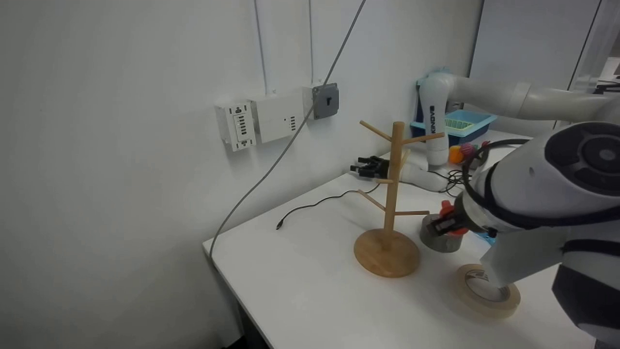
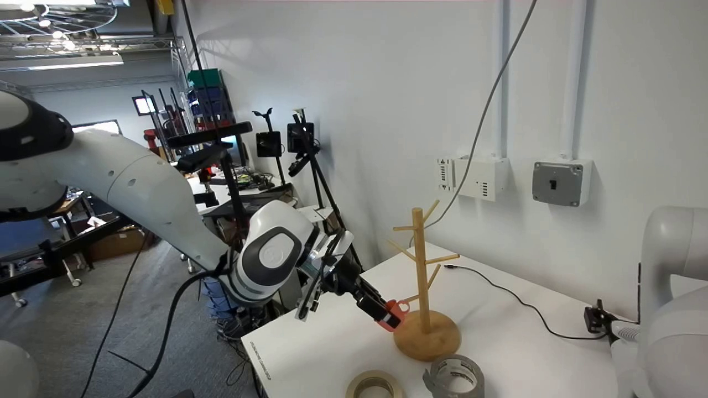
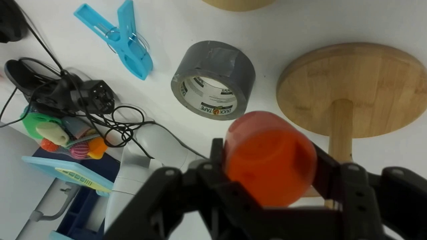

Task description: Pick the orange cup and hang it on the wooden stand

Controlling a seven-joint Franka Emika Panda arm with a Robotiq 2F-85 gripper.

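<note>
Tool [image 3: 268, 151] tight around orange cup [image 3: 271, 163]

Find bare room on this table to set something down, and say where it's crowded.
Bare room lies between the stand, beige tape and table edge, and between the stand, grey tape and black cable. It is crowded beside the stand, where the gripper holds the cup, and around the tangled cords.

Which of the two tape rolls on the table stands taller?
The grey tape roll, with DUCK TAPE printed inside its core: its wall is plainly deeper, while the beige tape roll is a low, flat ring.
</note>
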